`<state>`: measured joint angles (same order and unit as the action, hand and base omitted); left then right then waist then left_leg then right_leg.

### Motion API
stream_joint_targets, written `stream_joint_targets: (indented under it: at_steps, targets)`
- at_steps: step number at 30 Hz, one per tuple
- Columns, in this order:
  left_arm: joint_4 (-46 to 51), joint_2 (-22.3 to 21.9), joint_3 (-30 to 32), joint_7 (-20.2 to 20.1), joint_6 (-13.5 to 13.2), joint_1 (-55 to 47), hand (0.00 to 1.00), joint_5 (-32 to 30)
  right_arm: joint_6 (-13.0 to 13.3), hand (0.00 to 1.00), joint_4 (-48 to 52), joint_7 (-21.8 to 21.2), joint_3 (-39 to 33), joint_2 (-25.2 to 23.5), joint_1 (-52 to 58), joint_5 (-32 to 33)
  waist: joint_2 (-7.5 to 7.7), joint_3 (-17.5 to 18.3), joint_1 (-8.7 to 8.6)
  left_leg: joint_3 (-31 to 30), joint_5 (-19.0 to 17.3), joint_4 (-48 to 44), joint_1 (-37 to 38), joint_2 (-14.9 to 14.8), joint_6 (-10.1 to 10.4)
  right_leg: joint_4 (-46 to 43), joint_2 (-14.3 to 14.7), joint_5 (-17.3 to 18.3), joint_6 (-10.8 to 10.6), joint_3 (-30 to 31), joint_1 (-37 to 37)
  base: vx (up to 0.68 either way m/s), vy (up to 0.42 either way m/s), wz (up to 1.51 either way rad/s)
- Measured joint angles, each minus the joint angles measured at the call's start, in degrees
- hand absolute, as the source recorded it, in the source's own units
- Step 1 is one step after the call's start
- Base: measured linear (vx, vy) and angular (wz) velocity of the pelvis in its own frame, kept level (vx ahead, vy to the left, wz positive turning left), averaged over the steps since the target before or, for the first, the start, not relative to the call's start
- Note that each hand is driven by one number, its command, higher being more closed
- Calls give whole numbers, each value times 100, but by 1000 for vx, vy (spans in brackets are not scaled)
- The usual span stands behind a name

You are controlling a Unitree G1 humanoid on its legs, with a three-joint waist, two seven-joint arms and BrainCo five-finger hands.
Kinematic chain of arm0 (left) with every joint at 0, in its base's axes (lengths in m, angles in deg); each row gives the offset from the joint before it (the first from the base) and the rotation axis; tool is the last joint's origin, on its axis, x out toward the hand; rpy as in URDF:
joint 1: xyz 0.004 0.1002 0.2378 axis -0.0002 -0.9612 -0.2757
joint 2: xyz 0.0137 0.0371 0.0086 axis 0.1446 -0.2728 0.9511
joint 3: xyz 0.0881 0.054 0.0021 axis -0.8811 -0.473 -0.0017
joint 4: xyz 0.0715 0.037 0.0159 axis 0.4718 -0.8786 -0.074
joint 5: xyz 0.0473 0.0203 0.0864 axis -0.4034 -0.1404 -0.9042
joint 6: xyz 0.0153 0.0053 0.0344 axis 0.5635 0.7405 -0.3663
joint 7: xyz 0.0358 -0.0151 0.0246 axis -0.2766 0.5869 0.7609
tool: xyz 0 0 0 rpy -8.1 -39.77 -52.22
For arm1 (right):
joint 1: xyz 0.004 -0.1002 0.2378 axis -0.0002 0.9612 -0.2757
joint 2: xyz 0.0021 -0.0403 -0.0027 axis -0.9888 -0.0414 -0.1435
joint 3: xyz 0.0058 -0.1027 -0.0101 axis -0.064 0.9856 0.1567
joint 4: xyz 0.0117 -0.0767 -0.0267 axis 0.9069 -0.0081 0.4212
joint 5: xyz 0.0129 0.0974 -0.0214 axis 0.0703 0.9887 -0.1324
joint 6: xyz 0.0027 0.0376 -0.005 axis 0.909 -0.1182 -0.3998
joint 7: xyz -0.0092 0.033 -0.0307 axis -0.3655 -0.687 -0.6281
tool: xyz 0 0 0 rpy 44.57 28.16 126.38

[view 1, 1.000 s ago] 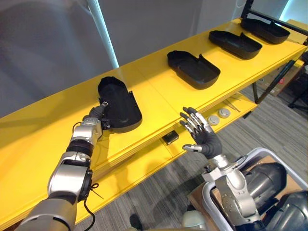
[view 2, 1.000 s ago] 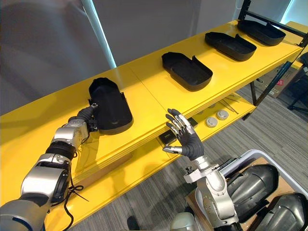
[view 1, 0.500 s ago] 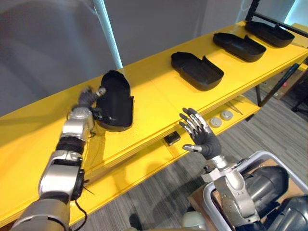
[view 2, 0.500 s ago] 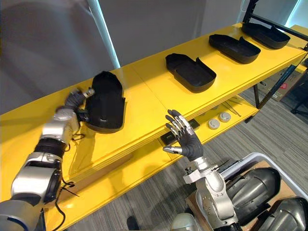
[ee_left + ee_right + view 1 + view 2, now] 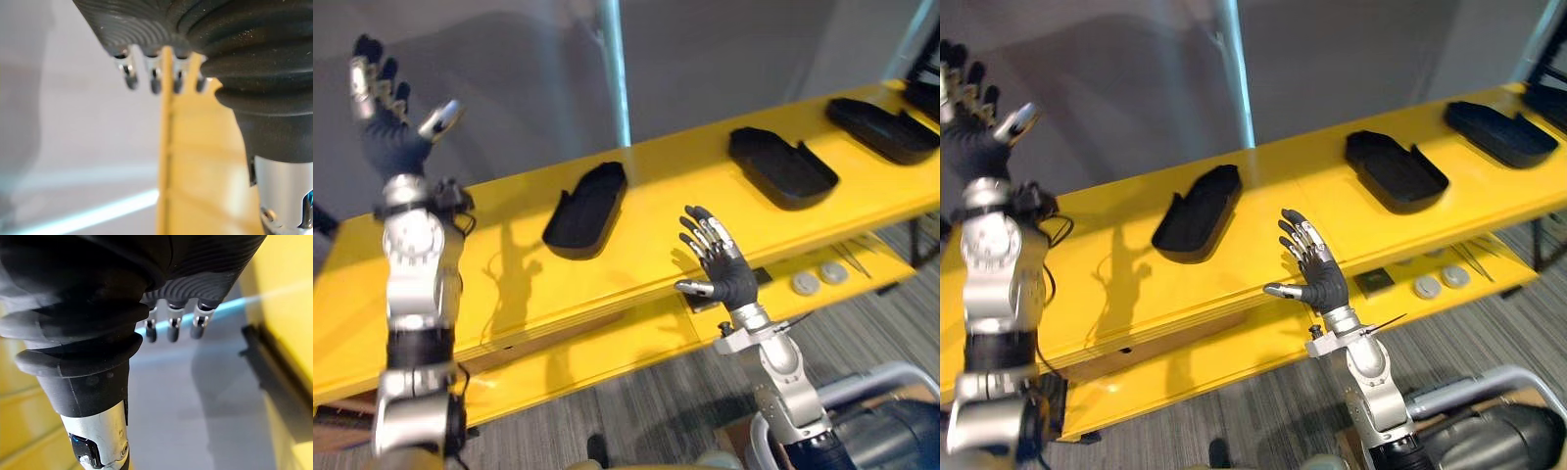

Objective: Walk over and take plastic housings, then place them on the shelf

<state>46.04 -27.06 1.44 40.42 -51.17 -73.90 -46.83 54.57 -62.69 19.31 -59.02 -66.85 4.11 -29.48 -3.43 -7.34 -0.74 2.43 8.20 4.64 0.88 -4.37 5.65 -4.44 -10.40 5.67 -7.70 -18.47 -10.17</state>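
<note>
1. While the left hand is up high before the grey wall, its fingers are spread apart and empty.
2. Before the yellow shelf hovers the right hand, fingers straight and apart.
3. On the shelf top, well apart, lie the nearest housing, middle housing and far housing.

Lighting was bright and even. A pale light strip glowed at twelve o'clock on the grey wall. Soft arm shadows fell on the yellow shelf toward nine o'clock.
</note>
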Motion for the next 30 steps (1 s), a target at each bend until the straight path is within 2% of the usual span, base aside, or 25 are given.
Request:
stream_joint_targets:
  at_steps: [2, 4, 5, 7, 10, 13, 16, 17, 19, 22, 24, 27, 28, 30]
  targets:
    - [287, -464, 31, -10, -16, -825, 0, -4, -8, 0, -169, 171, 21, -192, -343, -74, 9, 4, 224, -193, 60, 7, -25, -3, 22, 24, 32, 48, 66, -177, -84, -126, -39, 44]
    - [369, -724, 133, -40, -51, -1301, 0, -4, -29, 0, -365, 406, 150, -423, -680, -233, 66, 51, 378, -386, 87, 37, -177, -9, 65, 48, 91, 91, 68, -390, -95, -144, -43, 51]
    - [398, -781, 187, -44, -77, -1414, 0, 0, -36, 0, -434, 453, 223, -475, -787, -234, 83, 61, 420, -453, 94, 38, -217, -12, 69, 57, 109, 91, 69, -457, -94, -99, -39, 50]
    - [524, -905, 248, -143, -175, -1825, 0, 29, -131, 0, -751, 562, 522, -687, -1077, -240, 204, 131, 669, -615, 136, 38, -327, -16, 102, 114, 156, 83, 79, -554, -88, -58, -23, 30]
    - [607, -1119, 244, -272, -307, -2212, 0, -3, -242, 0, -1218, 601, 816, -973, -1267, -204, 344, 213, 902, -747, 188, 37, -421, 33, 67, 119, 151, 80, 83, -706, -102, -4, -15, 25]
    - [607, -1294, 223, -361, -424, -2423, 0, -9, -378, 0, -1638, 594, 966, -1148, -1544, -78, 387, 227, 992, -919, 239, 36, -497, 86, 78, 126, 151, 79, 84, -863, -129, 4, -18, 32]
    - [607, -1470, 187, -534, -508, -2608, 0, 3, -532, 0, -2274, 675, 1186, -1268, -1908, -45, 390, 218, 1188, -1006, 238, 37, -502, 113, 72, 159, 158, 81, 81, -992, -202, -1, -22, 18]
    - [597, -1469, 113, -603, -512, -2647, 0, -6, -597, 0, -2521, 764, 1292, -1346, -2053, -46, 385, 215, 1276, -1041, 240, 37, -523, 109, 74, 168, 175, 82, 79, -1018, -202, -8, -35, 20]
    - [523, -1464, -44, -744, -554, -2655, 0, -13, -667, 0, -2941, 882, 1403, -1517, -2300, -46, 383, 211, 1295, -1198, 282, 36, -626, 119, 101, 189, 216, 84, 82, -1158, -205, -10, -41, 33]
    - [237, -1455, -434, -1071, -609, -2657, 0, -75, -771, 0, -3763, 1142, 1400, -1847, -2753, 5, 363, 164, 1441, -1310, 339, 33, -697, 117, 135, 214, 257, 82, 84, -1290, -211, -8, -30, 21]
    - [147, -1454, -708, -1301, -607, -2685, 0, 29, -826, 0, -4142, 1485, 1404, -2032, -2897, -1, 322, 122, 1573, -1321, 358, 32, -693, 118, 110, 223, 269, 82, 85, -1309, -231, 5, -24, 5]
    - [6, -1438, -1152, -1483, -600, -2678, 0, 46, -859, 0, -4735, 2096, 1366, -2213, -3159, -7, 246, -10, 1596, -1397, 367, 29, -685, 129, 124, 231, 273, 83, 85, -1396, -288, -16, -10, 12]
    - [2, -1435, -1467, -1506, -586, -2685, 0, 59, -859, 0, -4870, 2363, 1279, -2212, -3201, -9, 226, -107, 1621, -1454, 365, 28, -690, 133, 130, 229, 265, 90, 88, -1443, -306, -31, 3, 14]
    - [-18, -1433, -1672, -1531, -577, -2686, 0, 220, -859, 0, -4885, 2540, 1209, -2212, -3203, -33, 200, -187, 1652, -1454, 345, 28, -690, 125, 132, 220, 268, 96, 89, -1452, -305, -16, 1, 4]
